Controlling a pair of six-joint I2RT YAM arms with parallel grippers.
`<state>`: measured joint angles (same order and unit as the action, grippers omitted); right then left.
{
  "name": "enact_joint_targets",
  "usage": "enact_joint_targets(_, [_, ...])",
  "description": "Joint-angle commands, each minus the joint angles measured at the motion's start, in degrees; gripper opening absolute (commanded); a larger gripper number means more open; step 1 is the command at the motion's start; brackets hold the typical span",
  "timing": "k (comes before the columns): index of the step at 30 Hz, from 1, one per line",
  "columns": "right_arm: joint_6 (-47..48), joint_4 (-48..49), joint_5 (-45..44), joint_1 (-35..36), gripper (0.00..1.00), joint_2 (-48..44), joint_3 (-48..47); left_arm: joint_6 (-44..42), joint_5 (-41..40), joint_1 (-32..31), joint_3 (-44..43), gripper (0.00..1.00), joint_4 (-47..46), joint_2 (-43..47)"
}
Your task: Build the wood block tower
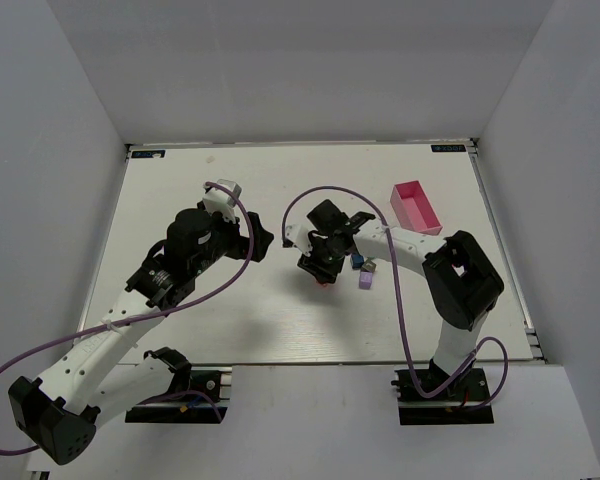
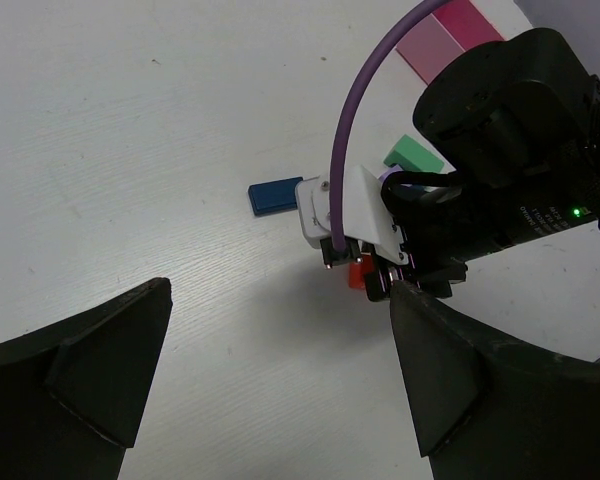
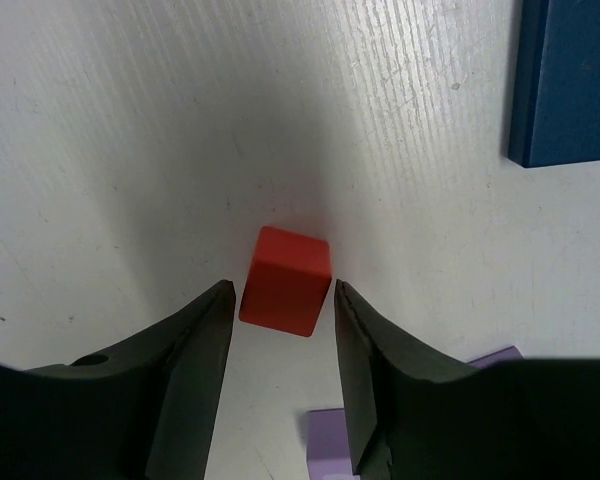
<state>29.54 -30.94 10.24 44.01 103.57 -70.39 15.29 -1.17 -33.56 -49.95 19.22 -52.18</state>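
You have no tower yet: the small red wooden cube sits on the white table between the parted fingers of the right gripper, ungripped, while the flat blue wooden block, lilac block and green block lie loose nearby, so all stacking is left. Your left gripper hangs wide open, holding nothing. The corner labels on the table are too small to read.
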Motion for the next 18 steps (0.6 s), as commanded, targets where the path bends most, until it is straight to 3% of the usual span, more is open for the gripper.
enact_joint_targets(1, [-0.10, 1.23, -0.13, 0.20, 0.51, -0.47, 0.43, -0.35, -1.12, 0.08, 0.47, 1.00, -0.68, 0.33])
enact_joint_targets(7, [-1.15, 3.42, -3.54, -0.68, 0.56, -3.45, 1.39, -0.87, -1.64, 0.08, 0.47, 1.00, -0.68, 0.33])
enact_joint_targets(15, [-6.24, 7.47, -12.06, -5.42, 0.53, -7.68, 2.28, -0.87, -1.64, 0.08, 1.00, 1.00, -0.68, 0.86])
enact_joint_targets(18, [-6.34, 7.30, -10.87, -7.35, 0.53, -7.33, 2.28, -0.87, -1.64, 0.08, 1.00, 1.00, -0.68, 1.38])
